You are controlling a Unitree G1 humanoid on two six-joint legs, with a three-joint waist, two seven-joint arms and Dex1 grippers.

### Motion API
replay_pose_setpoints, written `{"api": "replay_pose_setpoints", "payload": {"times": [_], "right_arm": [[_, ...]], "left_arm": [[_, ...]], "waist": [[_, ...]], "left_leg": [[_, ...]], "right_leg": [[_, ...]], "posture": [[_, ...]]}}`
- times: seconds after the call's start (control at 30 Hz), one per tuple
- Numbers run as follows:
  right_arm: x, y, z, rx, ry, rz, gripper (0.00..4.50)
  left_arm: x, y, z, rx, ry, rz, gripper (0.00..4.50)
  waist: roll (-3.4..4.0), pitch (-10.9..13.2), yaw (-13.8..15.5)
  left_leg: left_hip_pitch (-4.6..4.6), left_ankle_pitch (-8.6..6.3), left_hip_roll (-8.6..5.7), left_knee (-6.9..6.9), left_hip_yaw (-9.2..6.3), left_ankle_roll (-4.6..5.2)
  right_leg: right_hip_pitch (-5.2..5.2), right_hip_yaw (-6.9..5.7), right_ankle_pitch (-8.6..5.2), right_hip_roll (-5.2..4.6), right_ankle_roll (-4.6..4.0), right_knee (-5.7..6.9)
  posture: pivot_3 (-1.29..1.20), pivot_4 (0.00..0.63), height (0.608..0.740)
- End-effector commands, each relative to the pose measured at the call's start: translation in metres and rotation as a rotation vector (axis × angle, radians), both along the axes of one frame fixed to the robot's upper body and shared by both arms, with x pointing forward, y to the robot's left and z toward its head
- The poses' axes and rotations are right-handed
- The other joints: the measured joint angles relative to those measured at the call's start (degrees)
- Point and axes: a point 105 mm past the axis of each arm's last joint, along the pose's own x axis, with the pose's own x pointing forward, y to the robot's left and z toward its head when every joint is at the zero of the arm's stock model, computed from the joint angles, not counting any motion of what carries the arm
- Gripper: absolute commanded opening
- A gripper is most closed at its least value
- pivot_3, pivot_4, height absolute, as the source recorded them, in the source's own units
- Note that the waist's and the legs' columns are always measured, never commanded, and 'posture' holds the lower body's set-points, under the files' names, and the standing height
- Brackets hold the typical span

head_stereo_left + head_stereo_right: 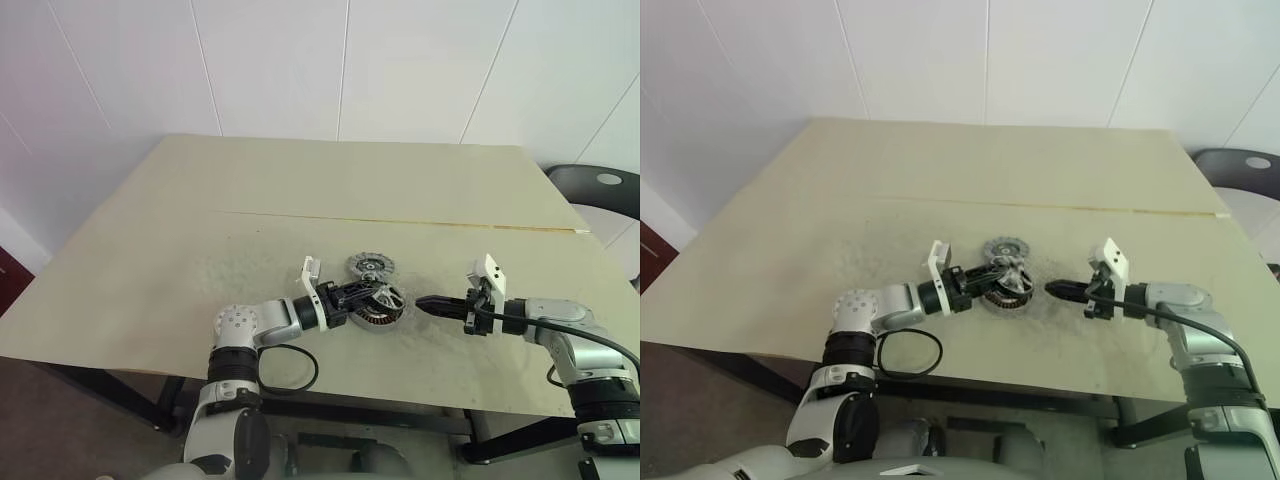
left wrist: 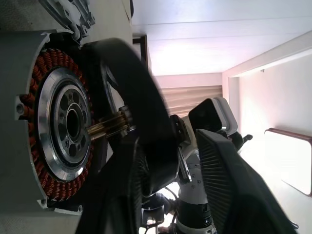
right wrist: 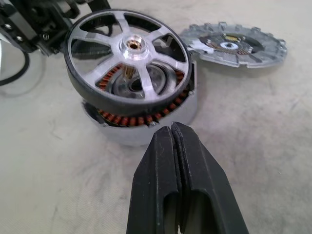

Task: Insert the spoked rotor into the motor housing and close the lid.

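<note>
The housing point(image 3: 146, 117) sat on the bench point(image 1: 300, 200), near its front edge, with its coppery windings and silvery centre facing up. The rotor point(image 3: 127, 61) stood over the housing, tilted, its dark rim resting on the housing's rim on the side nearest the right gripper and lifted on the far side. Its brass-coloured shaft pointed down toward the housing's central bore, and its silvery spokes left the windings visible between them.

The left gripper point(image 1: 362, 296) reached in level from the housing's left side. Its fingers point(image 2: 229, 190) were spread on either side of the rotor's rim; whether they touched the rim could not be told.

The lid point(image 3: 234, 45) lay flat on the bench just behind the housing, its toothed rim close to the housing's wall, possibly touching it.

The right gripper point(image 3: 171, 134) hovered just to the right of the housing, pointing at it and slightly downward, its two black fingers pressed together with nothing between them. Its tips were near the housing's wall but apart from it.

A black chair point(image 1: 600, 185) stood beyond the bench's far right corner, well apart from the housing.
</note>
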Motion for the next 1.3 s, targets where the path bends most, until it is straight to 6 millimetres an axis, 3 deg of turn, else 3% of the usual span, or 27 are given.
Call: {"api": "replay_pose_setpoints", "payload": {"times": [0.03, 0.1, 0.47, 0.7, 0.83, 1.0, 1.1, 1.3], "right_arm": [[0.007, 0.004, 0.01, 0.007, -0.05, 0.012, 0.0], [0.007, 0.005, 0.01, 0.007, -0.051, 0.012, 0.0], [0.009, 0.007, 0.006, 0.008, -0.048, 0.008, 0.0], [0.009, 0.01, 0.003, 0.013, -0.043, 0.01, 0.0], [0.009, 0.012, 0.003, 0.017, -0.042, 0.015, 0.0], [0.008, 0.013, 0.004, 0.021, -0.044, 0.021, 0.0], [0.008, 0.016, 0.005, 0.025, -0.049, 0.029, 0.0], [0.01, 0.024, 0.011, 0.033, -0.068, 0.058, 0.0]], "left_arm": [[0.004, 0.006, -0.002, 0.047, -0.015, 0.025, 3.21], [0.004, 0.008, -0.001, 0.062, -0.029, 0.024, 3.81], [0.016, 0.03, 0.012, 0.173, -0.111, 0.08, 3.81], [0.015, 0.025, 0.029, 0.248, -0.245, 0.066, 3.81], [0.016, 0.025, 0.028, 0.373, -0.392, 0.077, 3.81], [0.017, 0.037, 0.04, 0.494, -0.816, 0.184, 2.69], [0.023, 0.052, 0.044, 0.512, -0.955, 0.292, 1.82], [0.017, 0.068, 0.041, 0.58, -1.166, 0.297, 0.03]], "waist": [[0.01, -0.01, -0.06], [0.01, -0.01, -0.1], [0.01, 0.0, 0.02], [0.01, 0.0, 0.14], [0.02, -0.01, 0.15], [0.11, -0.04, -0.2], [0.17, -0.07, 0.02], [0.19, -0.07, 0.15]], "left_leg": [[0.0, 0.0, 0.0, 0.0, 0.0, 0.0], [0.01, 0.0, 0.0, 0.0, 0.0, 0.0], [0.01, 0.0, 0.0, 0.01, 0.0, -0.01], [0.0, 0.0, 0.0, 0.01, 0.0, -0.01], [0.0, 0.0, -0.01, 0.0, 0.0, -0.01], [0.02, 0.01, -0.01, -0.13, 0.05, -0.04], [0.02, 0.01, 0.0, -0.14, 0.05, -0.04], [-0.01, -0.01, 0.0, -0.16, 0.05, 0.0]], "right_leg": [[0.0, 0.0, 0.0, 0.0, 0.0, 0.0], [0.0, 0.0, 0.0, 0.0, 0.0, 0.0], [0.01, 0.0, 0.0, 0.0, 0.0, 0.0], [0.02, 0.0, 0.0, 0.0, 0.0, 0.0], [0.02, 0.0, 0.0, 0.0, 0.0, 0.0], [-0.01, 0.02, 0.0, 0.0, -0.02, -0.02], [-0.02, 0.02, -0.01, 0.0, -0.04, -0.07], [-0.01, 0.02, 0.0, -0.01, -0.06, -0.18]], "posture": [[0.0, 0.0, 0.74], [0.0, 0.0, 0.74], [0.0, 0.0, 0.74], [0.0, 0.0, 0.74], [0.0, 0.0, 0.74], [0.0, 0.0, 0.74], [0.0, 0.0, 0.74], [0.0, 0.0, 0.74]]}}
